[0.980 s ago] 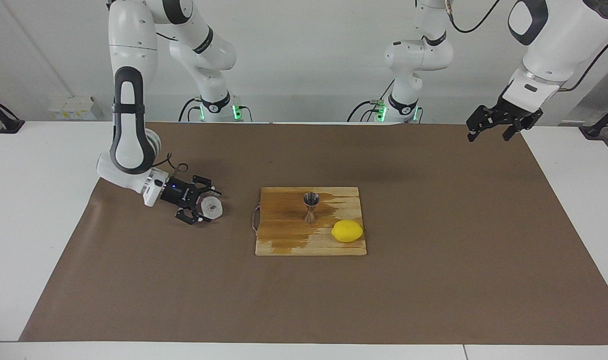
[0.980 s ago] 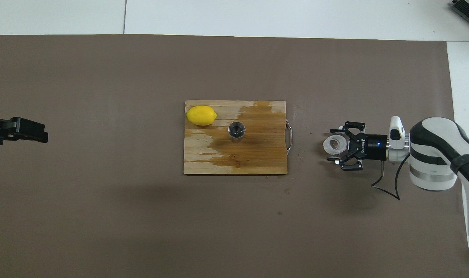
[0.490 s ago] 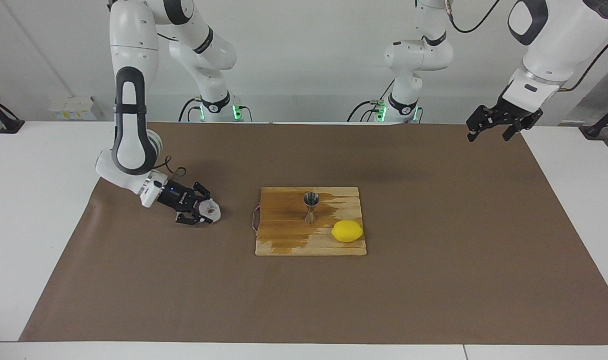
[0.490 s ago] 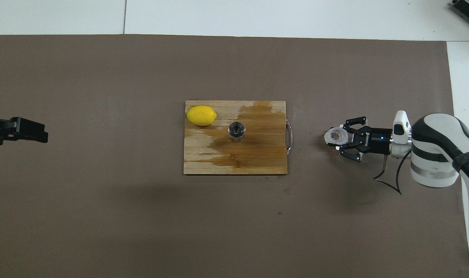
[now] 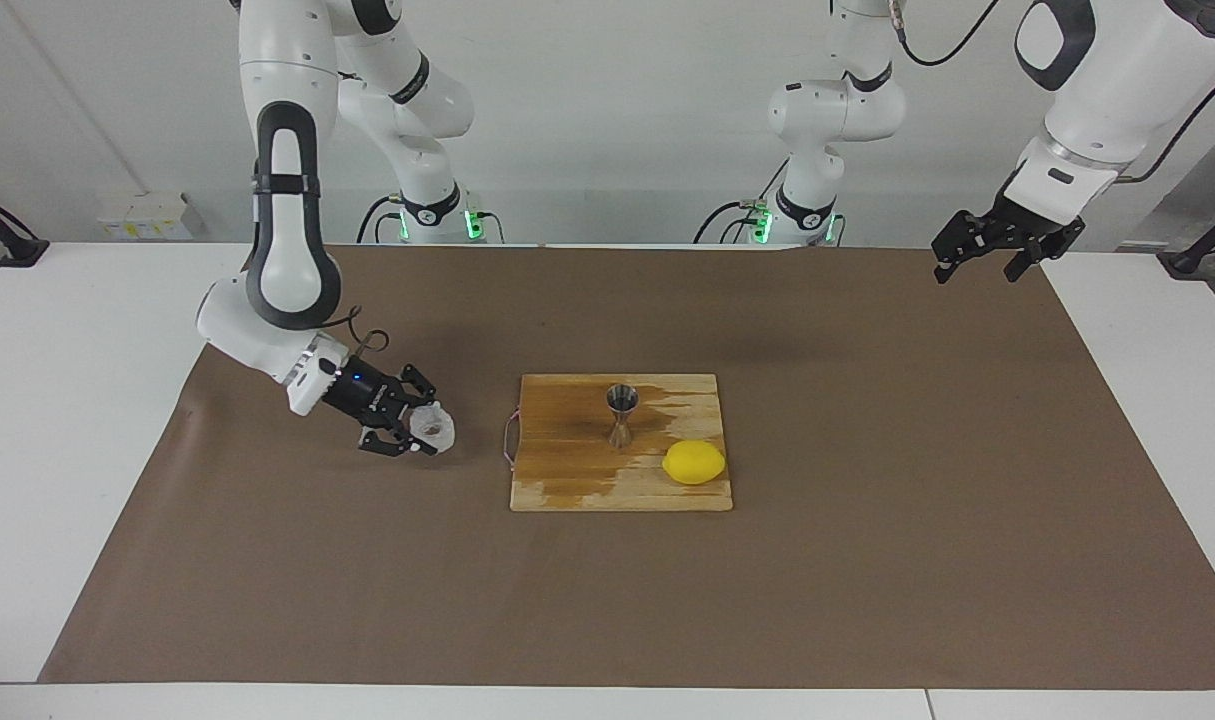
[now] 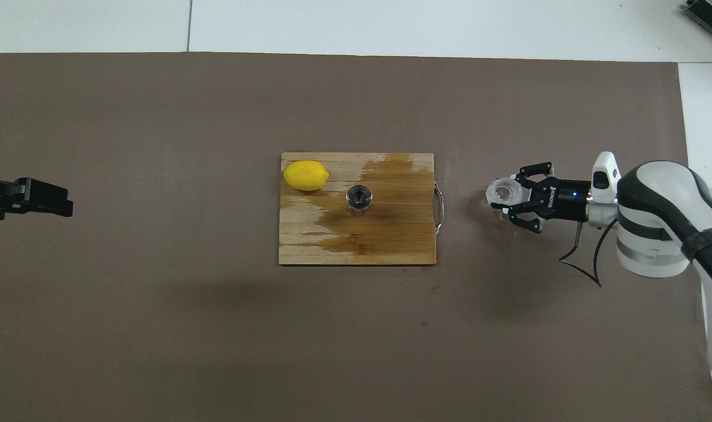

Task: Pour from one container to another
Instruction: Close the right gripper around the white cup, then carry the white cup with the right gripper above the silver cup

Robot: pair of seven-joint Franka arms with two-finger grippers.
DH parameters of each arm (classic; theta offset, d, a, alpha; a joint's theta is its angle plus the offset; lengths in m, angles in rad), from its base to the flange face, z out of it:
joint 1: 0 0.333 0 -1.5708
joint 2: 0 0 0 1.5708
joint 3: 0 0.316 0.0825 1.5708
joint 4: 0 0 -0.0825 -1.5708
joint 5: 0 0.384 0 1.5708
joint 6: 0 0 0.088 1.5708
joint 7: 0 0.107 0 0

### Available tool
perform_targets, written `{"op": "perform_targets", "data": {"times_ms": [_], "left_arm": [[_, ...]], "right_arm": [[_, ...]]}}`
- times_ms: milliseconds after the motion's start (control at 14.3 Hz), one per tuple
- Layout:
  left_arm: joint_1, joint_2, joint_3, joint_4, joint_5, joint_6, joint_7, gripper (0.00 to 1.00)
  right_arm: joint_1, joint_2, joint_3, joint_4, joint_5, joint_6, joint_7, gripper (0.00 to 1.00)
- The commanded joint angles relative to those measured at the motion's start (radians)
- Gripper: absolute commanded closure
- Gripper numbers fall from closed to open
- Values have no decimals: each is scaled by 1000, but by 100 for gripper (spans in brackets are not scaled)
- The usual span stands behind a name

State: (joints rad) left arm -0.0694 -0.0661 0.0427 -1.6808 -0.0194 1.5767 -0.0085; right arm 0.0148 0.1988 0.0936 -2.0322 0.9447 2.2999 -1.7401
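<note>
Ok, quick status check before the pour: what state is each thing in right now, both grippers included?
Plastic cup: held in the right gripper beside the board's handle end, mouth up, off the board.
Jigger: upright on the cutting board, untouched.
Lemon: lying on the board's corner.
Cutting board: flat, surface partly darkened as if wet.
Right gripper: jaws shut on the cup.
Left gripper: jaws open, empty, waiting over its end of the table.

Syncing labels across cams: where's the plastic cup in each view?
Facing view: plastic cup sits left of centre, in the right pincer, off the cutting board's handle end.
Overhead view: the cup is right of centre, in the same pincer.
Shared landmark: the steel jigger standing on the board.
</note>
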Motion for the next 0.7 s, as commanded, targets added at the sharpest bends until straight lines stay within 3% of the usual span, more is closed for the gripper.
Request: {"op": "perform_targets", "data": {"times_ms": [0, 280, 630], "left_arm": [[0, -14, 0, -3, 13, -10, -1, 0], [0, -14, 0, -3, 13, -10, -1, 0], [0, -15, 0, -3, 13, -10, -1, 0]], "right_arm": [[110, 1, 0, 49, -145, 77, 210, 94], [266, 4, -2, 49, -320, 205, 408, 94], [341, 1, -2, 73, -613, 199, 552, 96]]}}
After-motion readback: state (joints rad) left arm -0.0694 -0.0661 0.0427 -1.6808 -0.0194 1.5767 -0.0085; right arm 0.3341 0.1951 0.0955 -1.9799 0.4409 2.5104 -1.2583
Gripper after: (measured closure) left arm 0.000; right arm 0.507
